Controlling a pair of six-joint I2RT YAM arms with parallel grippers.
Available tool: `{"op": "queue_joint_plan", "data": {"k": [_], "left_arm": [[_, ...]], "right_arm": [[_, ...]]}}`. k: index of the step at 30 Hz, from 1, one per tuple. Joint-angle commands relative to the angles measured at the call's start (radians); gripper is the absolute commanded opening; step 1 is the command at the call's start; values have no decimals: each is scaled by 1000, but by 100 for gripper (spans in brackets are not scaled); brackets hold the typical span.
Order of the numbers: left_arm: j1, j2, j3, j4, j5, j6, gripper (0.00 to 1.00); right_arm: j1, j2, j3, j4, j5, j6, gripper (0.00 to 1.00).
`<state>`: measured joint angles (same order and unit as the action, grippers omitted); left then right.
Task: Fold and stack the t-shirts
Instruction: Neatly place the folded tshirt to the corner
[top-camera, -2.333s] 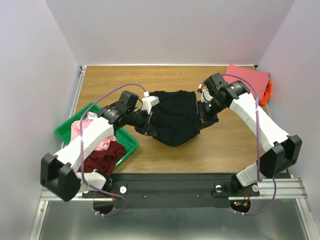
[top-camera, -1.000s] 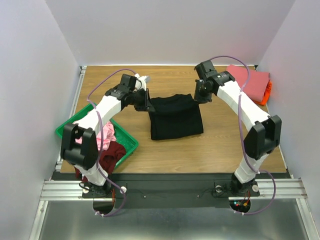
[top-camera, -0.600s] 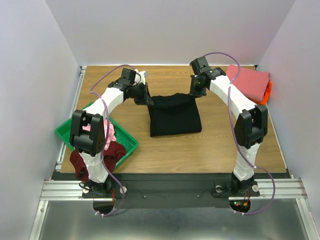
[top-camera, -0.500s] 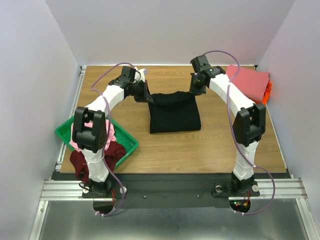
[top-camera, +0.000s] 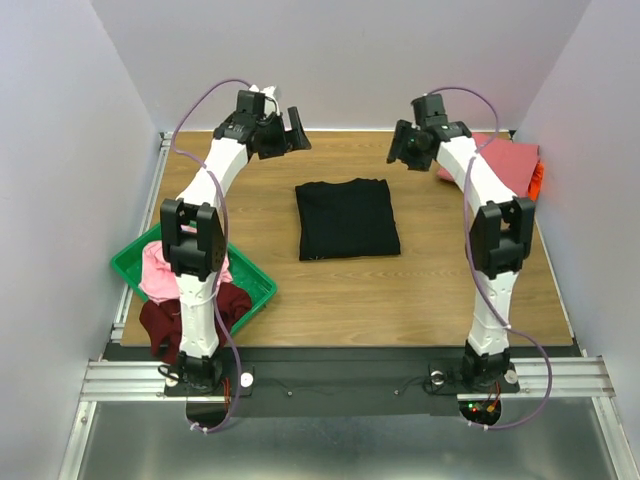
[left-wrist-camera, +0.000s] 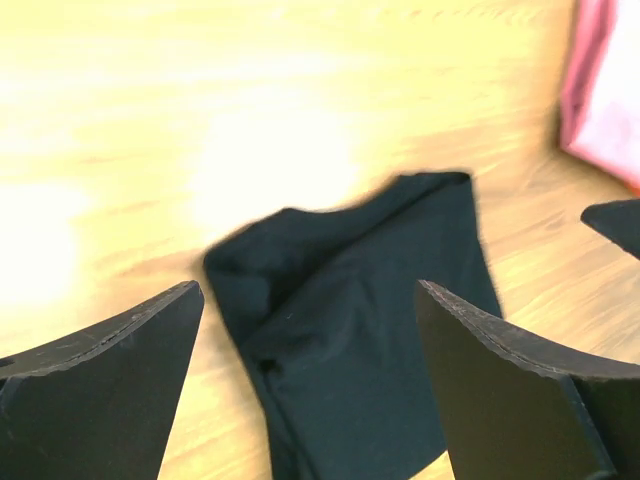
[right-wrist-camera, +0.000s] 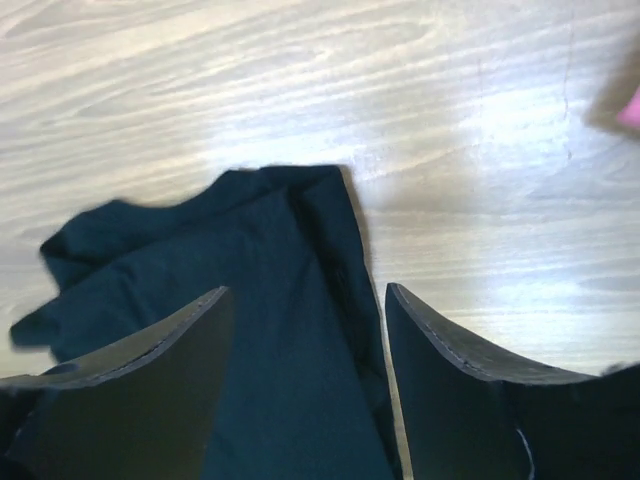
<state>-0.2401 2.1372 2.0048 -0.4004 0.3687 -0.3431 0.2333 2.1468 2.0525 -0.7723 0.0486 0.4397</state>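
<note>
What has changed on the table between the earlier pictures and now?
The left claw and the right claw opened, let go of the black t-shirt and lifted up and away from it. The shirt settled flat as a folded rectangle. The folded coral-pink t-shirt and the green tray stayed where they were.

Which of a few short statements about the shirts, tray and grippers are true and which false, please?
1. The black shirt lies folded on the table. True.
2. The left gripper is shut on it. False: it is open, clear of the cloth.
3. The tray holds a pink shirt. True.
4. The coral shirt lies in the tray. False: it lies at the far right corner.
5. The right gripper is open. True.
</note>
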Motion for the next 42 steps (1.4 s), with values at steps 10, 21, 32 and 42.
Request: {"op": "queue_joint_plan", "data": {"k": [10,21,32,42], "left_arm": [[-4,-135,-281,3,122,41,93],[-11,-155,-462,135,285,23,96],[-13,-96,-523,230,294,-14,96],[-16,-37,-558,265,283,-20,89]], "right_arm": [[-124,-284,-555,328,-525,-79,77],[-170,-228,-690,482,-728,-105,86],[-173,-150,-721,559,-780,-111,94],[-173,-100,-756,614,-814,-104,94]]}}
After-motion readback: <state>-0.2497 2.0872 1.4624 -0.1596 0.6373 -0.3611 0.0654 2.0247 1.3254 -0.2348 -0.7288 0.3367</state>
